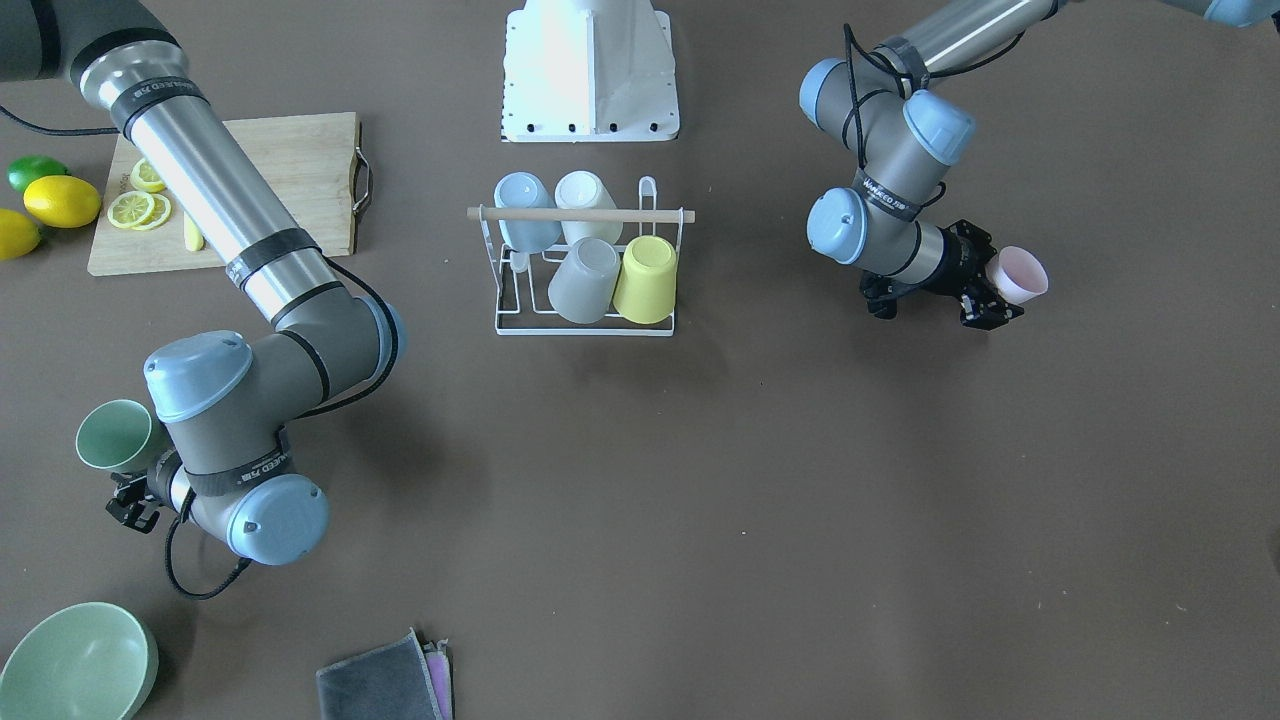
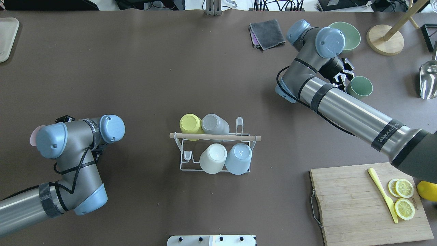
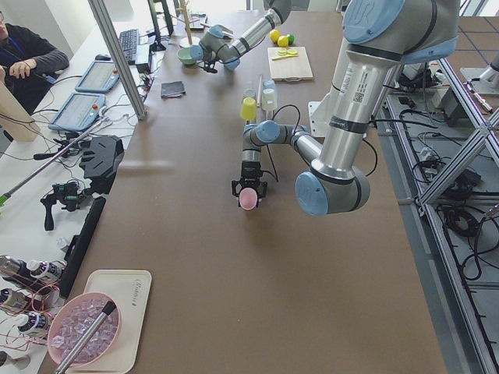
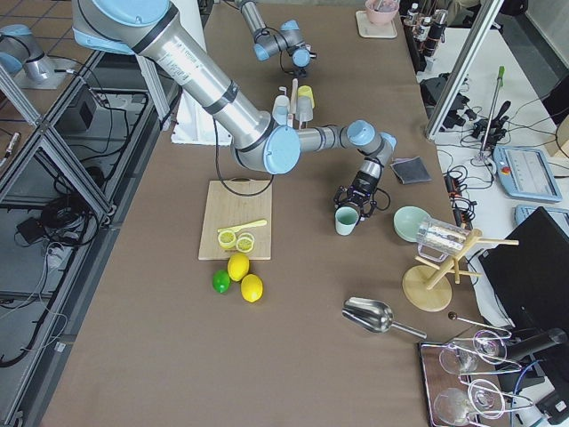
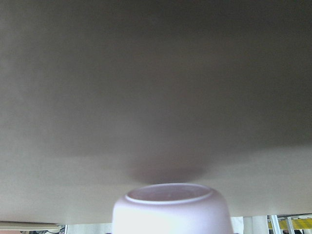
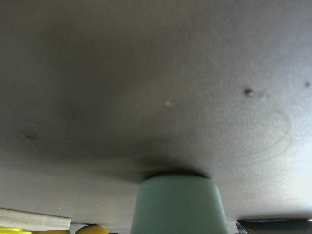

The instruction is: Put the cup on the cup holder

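Note:
The white wire cup holder (image 1: 585, 327) with a wooden rod handle (image 2: 215, 137) stands mid-table and carries several upturned cups: blue, white, grey and yellow. Bare prongs (image 2: 187, 155) show at one end. My left gripper (image 1: 985, 295) is closing on a pink cup (image 1: 1017, 275), on its side just above the table; the cup fills the bottom of the left wrist view (image 5: 170, 209). My right gripper (image 2: 343, 77) is closing on a green cup (image 2: 360, 87) at the table, also in the right wrist view (image 6: 178, 204). Fingers are hidden in both wrist views.
A cutting board (image 2: 358, 201) with lemon slices (image 2: 404, 198) and a yellow knife lies near the right arm, lemons and a lime (image 1: 35, 172) beside it. A green bowl (image 2: 346, 34), grey cloth (image 2: 268, 32), wooden stand (image 2: 385, 42) and metal scoop (image 2: 428, 80) sit beyond.

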